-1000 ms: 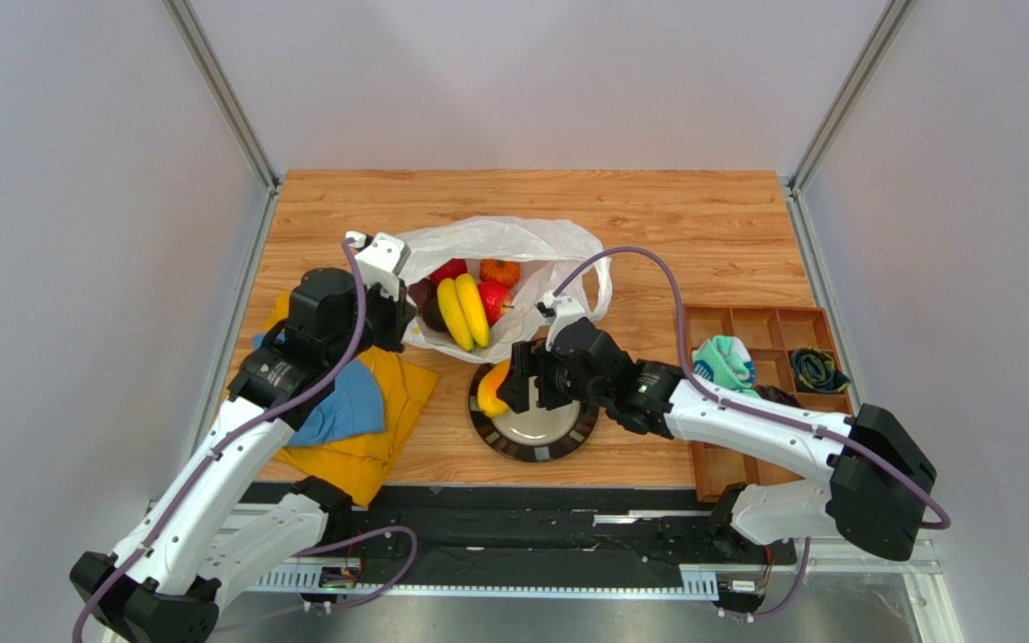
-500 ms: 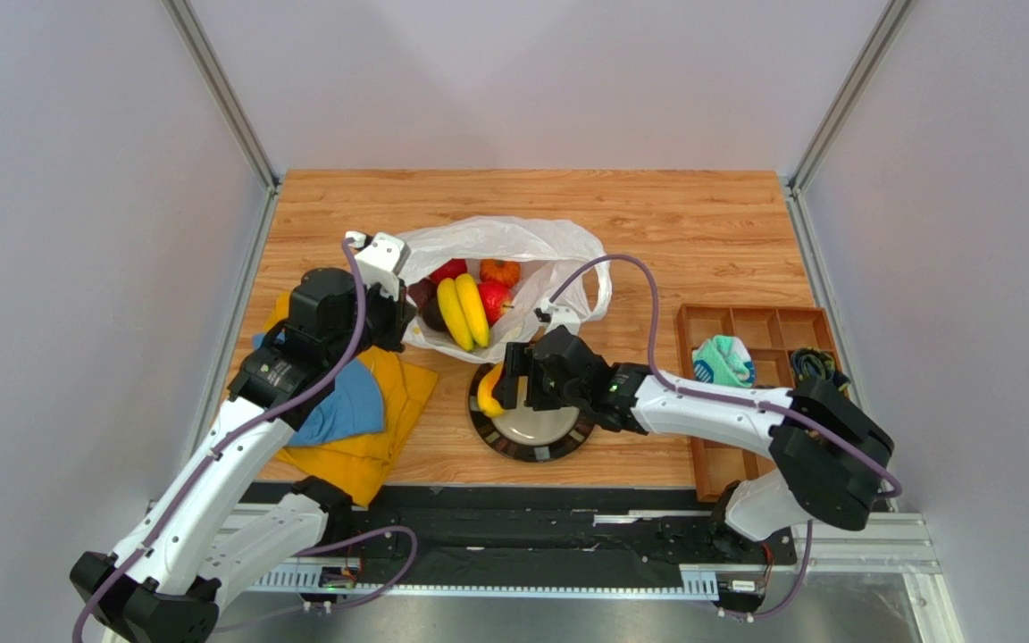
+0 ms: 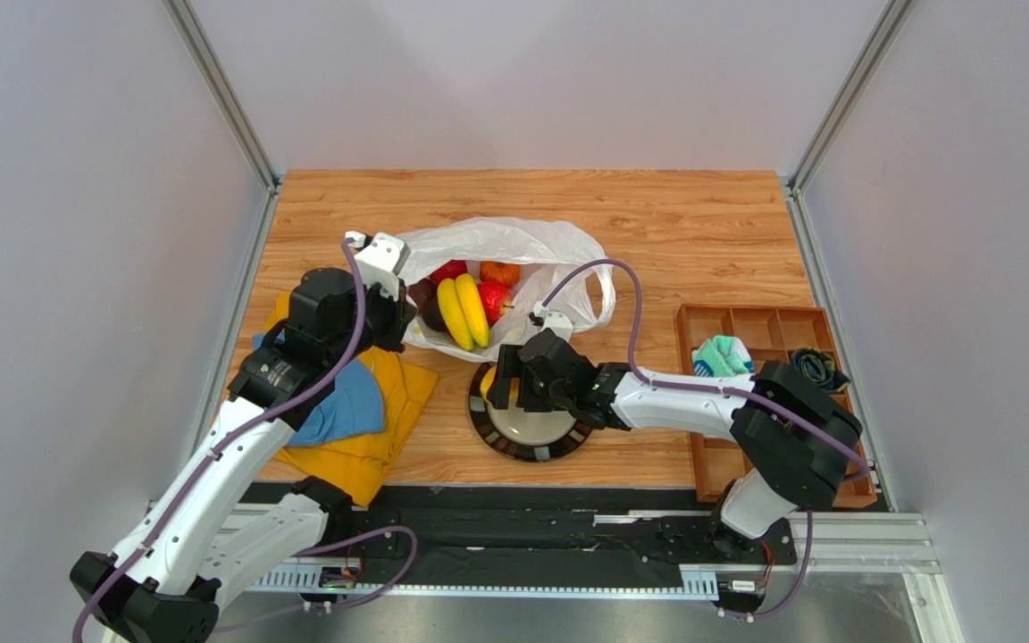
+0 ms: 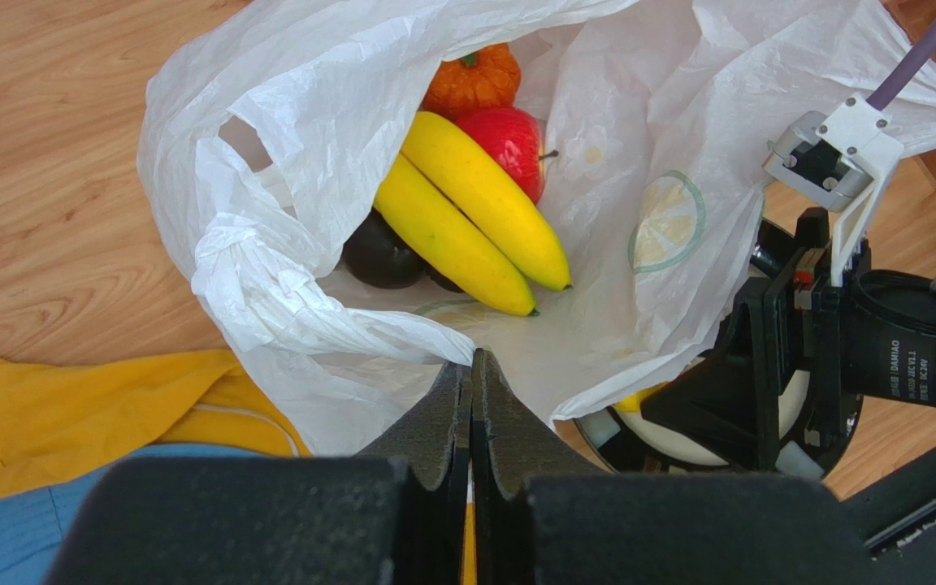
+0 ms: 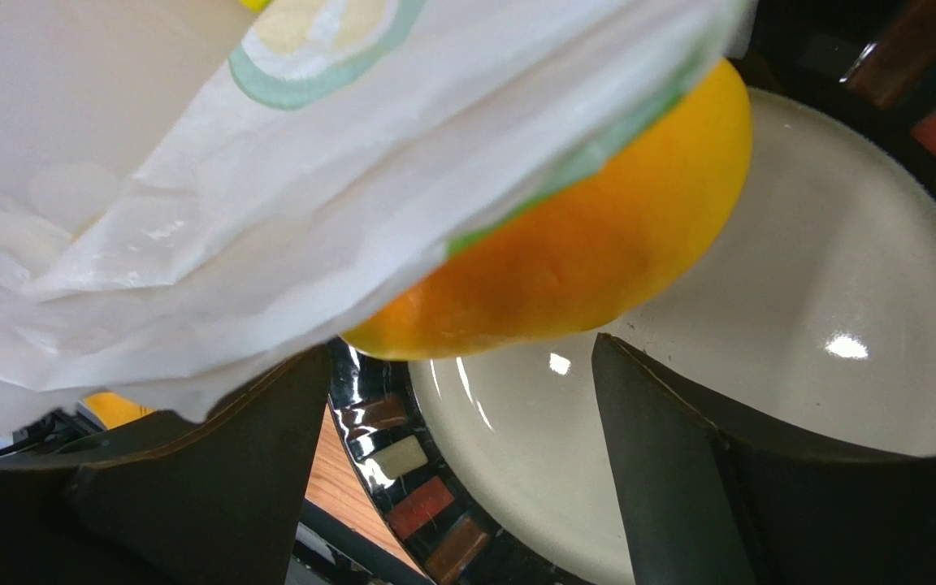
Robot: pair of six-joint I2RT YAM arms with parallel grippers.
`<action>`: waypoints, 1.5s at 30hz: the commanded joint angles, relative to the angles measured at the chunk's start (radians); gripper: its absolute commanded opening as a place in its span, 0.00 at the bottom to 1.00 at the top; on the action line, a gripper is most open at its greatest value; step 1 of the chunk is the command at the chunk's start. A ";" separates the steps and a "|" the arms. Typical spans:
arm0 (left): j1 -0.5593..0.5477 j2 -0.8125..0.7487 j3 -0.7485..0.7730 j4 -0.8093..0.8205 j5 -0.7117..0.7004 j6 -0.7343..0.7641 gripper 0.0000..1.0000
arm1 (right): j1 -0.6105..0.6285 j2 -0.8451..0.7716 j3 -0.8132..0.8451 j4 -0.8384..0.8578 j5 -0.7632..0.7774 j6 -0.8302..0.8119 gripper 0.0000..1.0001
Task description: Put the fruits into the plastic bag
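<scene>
My left gripper [image 4: 473, 372] stays pinched on the crinkly plastic bag [image 4: 302, 98], at its eight o'clock rim; smooth bananas [image 4: 485, 201] lie inside. My right gripper [image 5: 458, 354] has come down, jaws apart at the glossy mango [image 5: 583, 244] on the round plate [image 5: 851, 280].

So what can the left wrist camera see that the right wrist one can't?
Only the left wrist view looks into the bag: two bananas, a red fruit, a ribbed orange one, a dark one, plus the left hand shut on the bag's edge. Only the right wrist view shows the mango plainly, just beyond the open right hand's fingertips. Both show the lemon-printed bag and the plate.
</scene>
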 commanded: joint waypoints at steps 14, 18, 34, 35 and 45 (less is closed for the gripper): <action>-0.002 -0.017 0.043 0.009 0.017 -0.009 0.00 | 0.004 0.078 0.137 -0.059 0.147 0.100 0.89; -0.002 -0.015 0.043 0.011 0.019 -0.009 0.00 | 0.001 0.083 0.145 -0.086 0.172 0.143 1.00; -0.002 -0.021 0.043 0.008 0.003 -0.004 0.00 | -0.002 0.134 0.165 -0.148 0.250 0.161 0.68; -0.002 -0.021 0.043 0.009 0.005 -0.004 0.00 | -0.002 0.126 0.162 -0.148 0.256 0.160 0.64; -0.002 -0.018 0.043 0.009 0.005 -0.006 0.00 | 0.011 0.006 0.053 -0.105 0.267 0.080 0.31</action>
